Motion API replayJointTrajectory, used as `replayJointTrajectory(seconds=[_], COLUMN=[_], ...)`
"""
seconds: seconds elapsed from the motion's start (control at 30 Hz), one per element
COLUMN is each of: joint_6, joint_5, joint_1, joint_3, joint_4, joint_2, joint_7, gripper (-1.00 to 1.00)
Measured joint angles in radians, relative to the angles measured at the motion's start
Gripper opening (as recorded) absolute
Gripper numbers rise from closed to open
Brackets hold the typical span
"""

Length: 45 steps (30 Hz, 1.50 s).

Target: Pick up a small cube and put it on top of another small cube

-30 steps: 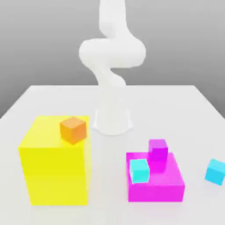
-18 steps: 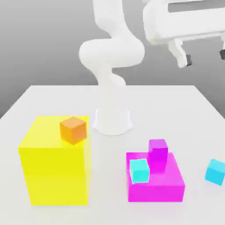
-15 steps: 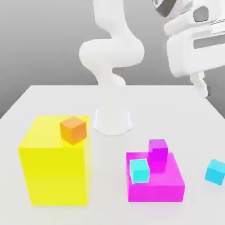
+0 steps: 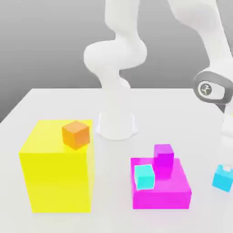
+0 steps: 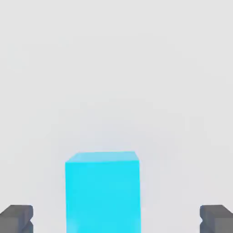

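Jaws: wide apart, one dark fingertip on each side of the blue cube in the hand view; gripper is not clamped on it.
Fingertips: both partly cut off by the hand view's edge.
Sky-blue small plain cube: on the table, between the open fingertips, nearer one than the other; part of it runs out of the hand view. In the exterior view it sits near the right edge, a pale piece of the gripper overlapping its top; contact, cannot tell.
White rounded robot arm: base on the table, upper links cut off by the exterior view's top, hand end partly lost past the right edge.
Yellow sliver: at the exterior view's right edge, beside the hand; too little to identify.
Low magenta block: on the table, to the exterior view's left of the blue cube; its top partly covered by two cubes.
Bright turquoise small cube: on the block, near its left side in the exterior view.
Magenta small cube: towards the block's back, lower edge blending into the same colour.
Large yellow block: on the exterior view's left.
Orange small cube: on its top, turned cornerwise.
Pale smooth table: near edge out of frame.
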Motion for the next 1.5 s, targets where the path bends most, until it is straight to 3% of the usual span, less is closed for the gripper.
replayJointTrajectory(seconds=[0.07,0.1,0.4,0.6,0.83,1.17,1.37,1.4,1.5], joint_6=[0.057,0.077,0.034,-0.103,-0.228,-0.391,-0.204,-0.167,-0.167], joint_5=[-0.029,-0.038,-0.017,0.155,0.316,0.242,0.222,0.221,0.221], joint_1=[0.027,0.036,0.023,-0.044,-0.091,-0.209,-0.240,-0.241,-0.241], joint_3=[-0.031,-0.042,-0.024,0.030,-0.020,-0.079,-0.067,-0.065,-0.065], joint_4=[0.013,0.018,0.007,-0.065,-0.194,-0.385,-0.446,-0.452,-0.452], joint_2=[0.072,0.098,0.044,-0.165,-0.418,-0.780,-0.653,-0.623,-0.623], joint_7=[0.022,0.029,0.013,-0.128,-0.287,-0.298,-0.289,-0.288,-0.288], gripper=[0.00,-1.00,-1.00,-1.00,-1.00,-1.00,-1.00,1.00,1.00])
